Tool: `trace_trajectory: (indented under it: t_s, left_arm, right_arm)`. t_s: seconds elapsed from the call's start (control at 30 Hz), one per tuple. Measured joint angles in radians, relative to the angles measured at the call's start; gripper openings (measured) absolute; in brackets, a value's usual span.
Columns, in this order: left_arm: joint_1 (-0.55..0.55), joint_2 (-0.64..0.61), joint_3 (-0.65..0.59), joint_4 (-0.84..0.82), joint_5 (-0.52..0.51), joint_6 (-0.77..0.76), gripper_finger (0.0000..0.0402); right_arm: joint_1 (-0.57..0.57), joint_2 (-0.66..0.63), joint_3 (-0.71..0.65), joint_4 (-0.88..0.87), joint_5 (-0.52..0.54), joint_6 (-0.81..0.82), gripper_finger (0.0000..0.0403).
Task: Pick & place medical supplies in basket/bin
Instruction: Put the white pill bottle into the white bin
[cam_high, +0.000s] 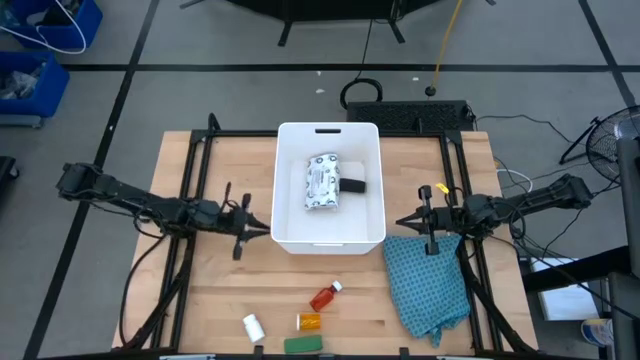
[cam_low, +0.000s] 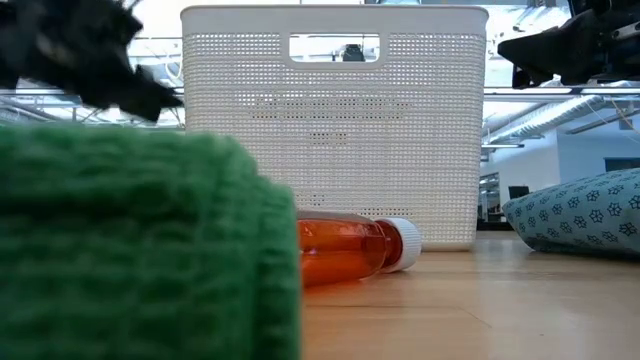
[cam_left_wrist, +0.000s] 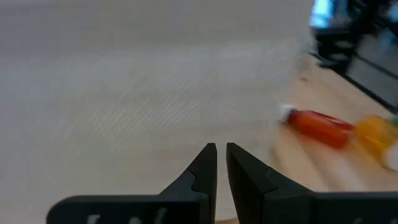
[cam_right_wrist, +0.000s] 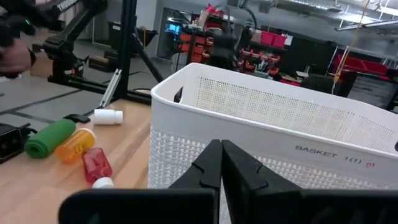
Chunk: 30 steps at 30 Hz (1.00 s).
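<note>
The white basket (cam_high: 283, 190) stands at the table's middle far side and holds the white patterned packet (cam_high: 322, 183) and the black block (cam_high: 353, 186). The red bottle (cam_high: 326, 296), orange vial (cam_high: 309, 321), white little bottle (cam_high: 253, 326) and green rolled cloth (cam_high: 303, 344) lie on the table near its front edge. My left gripper (cam_high: 264, 229) is slightly open and empty beside the basket's left wall (cam_left_wrist: 124, 93). My right gripper (cam_high: 401, 222) is shut and empty beside the basket's right wall (cam_right_wrist: 261, 124).
A teal flower-print cloth (cam_high: 428, 284) lies at the table's right front, below my right gripper. Bare wood lies between the basket and the small items. The low view shows the green rolled cloth close up and the red bottle (cam_low: 350, 250) before the basket.
</note>
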Motion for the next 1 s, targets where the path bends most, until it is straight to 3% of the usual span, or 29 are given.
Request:
trace_trajectory:
  t_s: [0.27, 0.37, 0.53, 0.67, 0.77, 1.0]
  left_arm:
    - [-0.325, 0.085, 0.475, -0.551, -0.259, -0.001, 0.0042]
    - [-0.45, 0.162, 0.625, -0.69, -0.305, -0.009, 0.0042]
    - [-0.6, 0.314, 0.795, -0.901, -0.325, -0.062, 0.0042]
    - [-0.642, 0.427, 0.874, -1.081, -0.371, -0.147, 0.0042]
    - [-0.647, 0.496, 0.91, -1.179, -0.36, -0.219, 0.0044]
    - [-0.647, 0.639, 0.929, -1.213, -0.102, -0.299, 0.0113]
  right_arm:
    - [0.0, 0.0, 0.0, 0.002, 0.002, 0.003, 0.0]
    - [0.0, 0.0, 0.0, 0.003, 0.003, 0.004, 0.0]
    - [0.0, 0.0, 0.0, 0.006, 0.003, 0.004, 0.0]
    - [-0.003, 0.001, 0.0, 0.027, 0.004, 0.004, 0.0]
    - [-0.003, 0.002, 0.0, 0.051, 0.003, 0.021, 0.0]
    - [-0.003, 0.003, 0.0, 0.041, 0.003, 0.082, 0.0]
